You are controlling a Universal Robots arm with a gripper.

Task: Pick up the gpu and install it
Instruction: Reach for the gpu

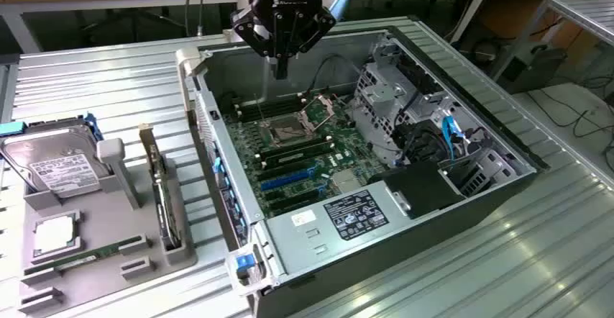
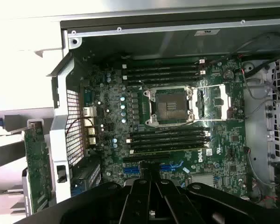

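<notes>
Exterior view: gripper [image 1: 279, 72] clenched and empty above the motherboard [image 1: 287, 152]; gpu [image 1: 163, 196] stands on edge in the holder [image 1: 115, 239] alongside, probably so its top edge is grabbable.

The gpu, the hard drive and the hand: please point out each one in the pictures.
gpu [image 1: 169, 206], exterior view, on its dark top edge.
hard drive [image 1: 57, 170], exterior view, on its white label.
hand [image 1: 280, 73], exterior view, at its closed fingertips.
</notes>
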